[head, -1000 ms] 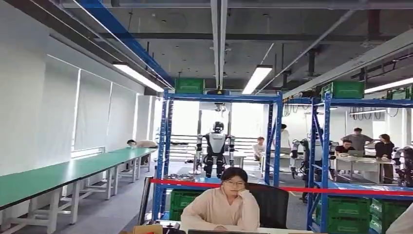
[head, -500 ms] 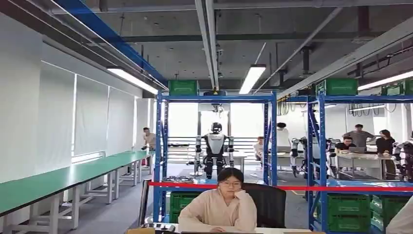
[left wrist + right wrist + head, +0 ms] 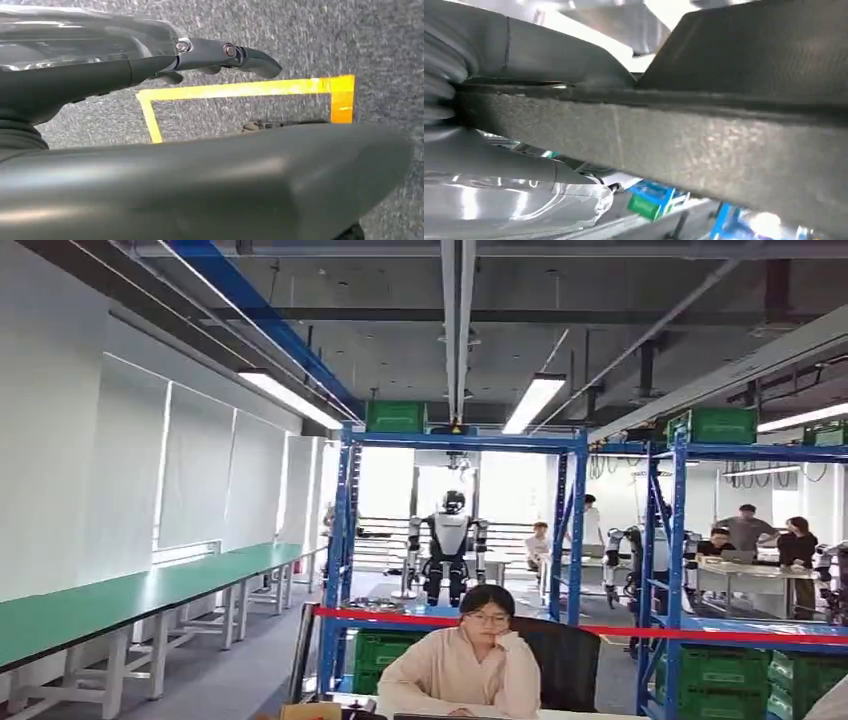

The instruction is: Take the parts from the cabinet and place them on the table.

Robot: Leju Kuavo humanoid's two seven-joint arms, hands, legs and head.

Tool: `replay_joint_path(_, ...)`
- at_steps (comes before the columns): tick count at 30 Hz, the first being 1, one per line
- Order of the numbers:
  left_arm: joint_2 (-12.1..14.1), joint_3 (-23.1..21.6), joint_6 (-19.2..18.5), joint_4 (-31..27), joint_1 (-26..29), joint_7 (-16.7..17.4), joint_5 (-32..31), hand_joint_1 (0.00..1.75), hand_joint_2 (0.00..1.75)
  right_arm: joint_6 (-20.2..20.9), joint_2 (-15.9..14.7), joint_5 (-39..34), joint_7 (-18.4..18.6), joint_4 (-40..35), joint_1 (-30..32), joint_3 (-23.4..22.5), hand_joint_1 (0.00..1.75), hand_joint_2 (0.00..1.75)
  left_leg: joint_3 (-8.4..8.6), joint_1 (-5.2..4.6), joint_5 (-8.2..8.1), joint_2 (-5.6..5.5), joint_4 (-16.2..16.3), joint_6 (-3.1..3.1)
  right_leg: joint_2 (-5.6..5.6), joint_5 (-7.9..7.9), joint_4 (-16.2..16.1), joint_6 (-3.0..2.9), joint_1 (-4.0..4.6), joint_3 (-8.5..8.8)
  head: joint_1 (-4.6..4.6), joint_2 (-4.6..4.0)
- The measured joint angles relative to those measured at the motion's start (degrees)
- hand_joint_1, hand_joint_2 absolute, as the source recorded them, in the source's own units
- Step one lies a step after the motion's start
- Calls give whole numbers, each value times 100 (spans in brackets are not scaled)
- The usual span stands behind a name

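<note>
Green table (image 3: 120,595): running along the head view's lower left
Left hand (image 3: 100,75): hanging over the floor, fingers straight, holding nothing
Dark slab (image 3: 724,140): crossing the right wrist picture; probably light, stiff, rough-skinned, best gripped mid-length
Right hand (image 3: 499,150): seemingly gripping the slab

Left hand (image 3: 200,165): smooth dark plastic, thick thumb with soft satin sheen; glossy silver cover above, small metal screws at finger (image 3: 235,52). Floor (image 3: 380,45): rough grey speckled carpet with glossy yellow tape (image 3: 240,90). Right hand (image 3: 499,150) grips a flat dark part (image 3: 704,145), matt, grainy, foam-like edge. Racks (image 3: 345,540): blue painted metal. Crates (image 3: 395,416): green plastic. Bench (image 3: 150,585): matt green top.
</note>
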Motion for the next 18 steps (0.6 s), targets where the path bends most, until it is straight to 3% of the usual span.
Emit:
replay_joint_path(1,0,0,-7,0,0,-20,7,0,0,-7,11,7,0,99,30,9,175,175,6,0,-4,-2,0,5,0,93,-35,-2,0,-14,0,0)
replay_joint_path(2,0,0,-13,0,-1,-35,18,0,0,-26,28,9,0,211,46,15,175,175,14,0,-13,-7,0,4,1,314,-330,-15,1,104,0,0)
replay_joint_path(4,0,0,-48,0,-6,-64,37,0,0,-94,66,7,0,383,42,31,175,175,50,-7,-37,-12,-1,-18,2,890,-1421,-82,5,581,0,0)
replay_joint_path(5,0,2,-57,0,-5,-72,42,0,0,-120,81,0,0,475,38,33,175,175,49,-16,-45,-12,-7,-33,8,897,-1692,-101,20,716,2,0)
replay_joint_path(9,0,2,-66,0,11,-83,48,0,0,-138,157,-65,-63,824,50,37,175,175,57,-25,-31,-13,-56,-149,20,871,-1777,-182,58,730,0,0)
replay_joint_path(10,4,2,-68,0,7,-85,50,0,0,-146,188,-92,-111,890,51,30,175,175,66,-24,-82,-10,-56,-175,5,909,-1867,-235,-10,782,0,0)
replay_joint_path(11,2,2,-68,0,7,-87,50,0,0,-166,203,-120,-144,974,36,22,175,175,39,-36,-174,-1,46,-187,1,917,-1892,-262,-2,806,0,0)
replay_joint_path(12,2,2,-88,0,3,-85,50,0,0,-195,230,-160,-206,1054,28,20,175,175,-92,-36,-358,-1,342,-191,-3,916,-1891,-282,-2,811,0,0)
replay_joint_path(13,2,2,-88,0,4,-85,63,0,175,-216,260,-203,-265,1175,37,17,0,0,-312,-31,-589,0,821,-209,-6,910,-1889,-292,3,817,0,0)
replay_joint_path(14,2,4,-88,0,9,-85,68,0,175,-236,282,-236,-311,1295,53,9,0,0,-543,-35,-769,0,1289,-223,-7,907,-1888,-296,12,816,0,0)
replay_joint_path(15,4,4,-83,0,18,-83,68,0,175,-249,302,-262,-337,1363,76,4,0,0,-701,-36,-832,1,1594,-234,-6,906,-1884,-296,17,817,0,0)
replay_joint_path(16,4,4,-39,0,27,-61,68,0,175,-309,323,-319,-391,1454,84,-11,0,0,-728,-33,-771,2,1631,-239,-4,904,-1880,-298,19,820,0,0)
replay_joint_path(17,4,4,-17,0,31,-26,68,0,175,-348,339,-367,-439,1513,66,-24,0,0,-628,-31,-590,5,1403,-242,1,899,-1874,-298,19,824,0,0)
replay_joint_path(18,4,4,-2,0,28,-18,68,0,175,-376,363,-445,-504,1554,34,-50,0,0,-419,-25,-329,8,961,-241,14,889,-1864,-293,18,835,0,0)
